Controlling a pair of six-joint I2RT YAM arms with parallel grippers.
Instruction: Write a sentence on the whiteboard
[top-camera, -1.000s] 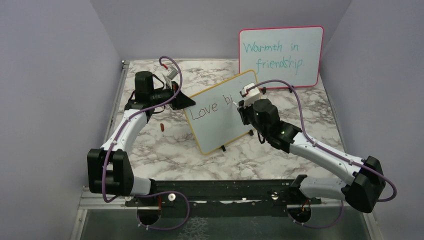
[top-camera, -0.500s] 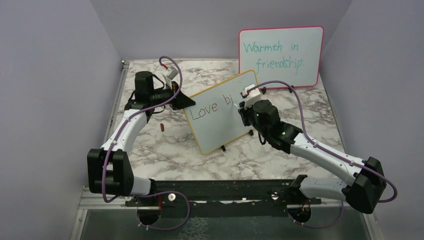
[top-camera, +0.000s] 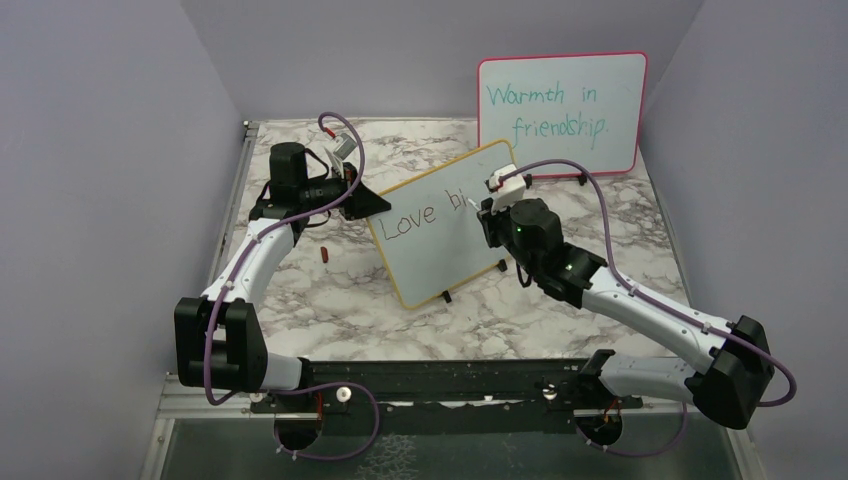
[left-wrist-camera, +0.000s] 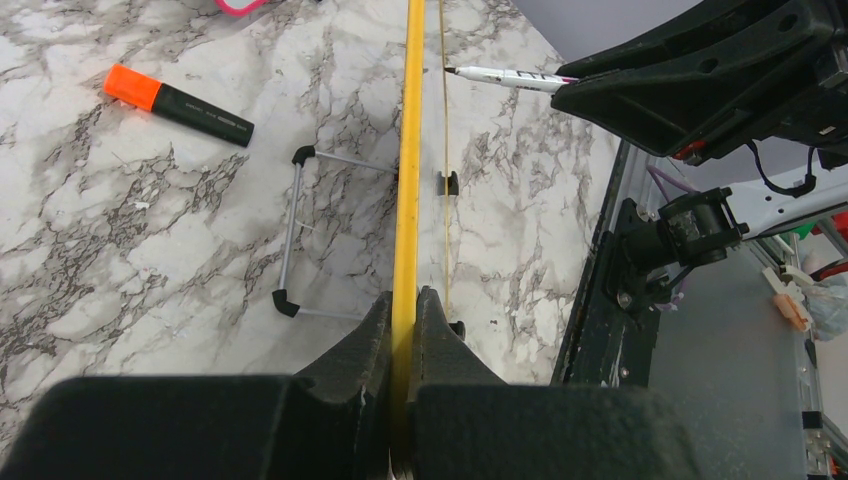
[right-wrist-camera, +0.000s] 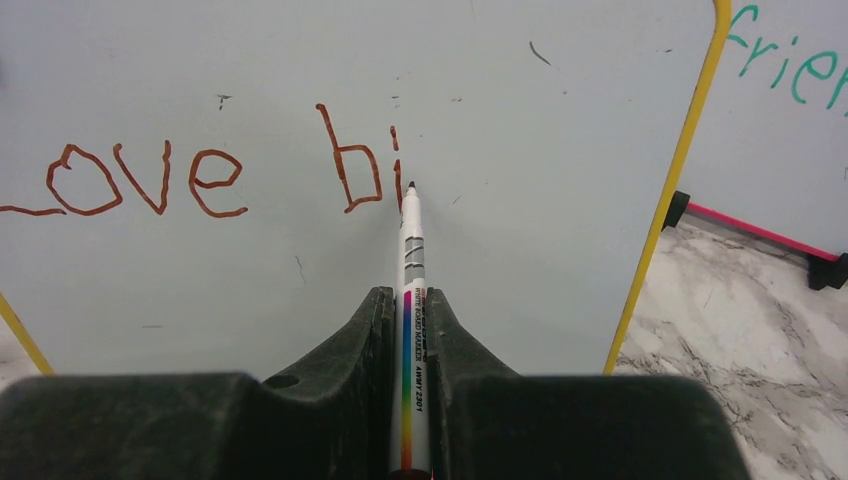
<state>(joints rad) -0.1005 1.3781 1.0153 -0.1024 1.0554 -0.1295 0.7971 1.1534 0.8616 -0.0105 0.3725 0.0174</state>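
The whiteboard (top-camera: 440, 240) with a yellow frame stands tilted mid-table; its edge shows in the left wrist view (left-wrist-camera: 408, 150) and its face in the right wrist view (right-wrist-camera: 560, 200). The sentence (top-camera: 425, 212) reads "Love bi" in brown (right-wrist-camera: 210, 175). My left gripper (top-camera: 362, 203) is shut on the board's left edge (left-wrist-camera: 404, 305). My right gripper (top-camera: 482, 212) is shut on a white marker (right-wrist-camera: 411, 260) with a rainbow stripe; its tip (right-wrist-camera: 411, 187) touches the board just right of the "i". The marker also shows in the left wrist view (left-wrist-camera: 505, 75).
A pink-framed board (top-camera: 560, 112) with teal writing stands at the back right. A black marker with an orange cap (left-wrist-camera: 178, 103) lies on the marble table behind the whiteboard. A wire stand (left-wrist-camera: 300, 230) props the whiteboard.
The right gripper has shifted slightly up along the board. The left arm has not moved.
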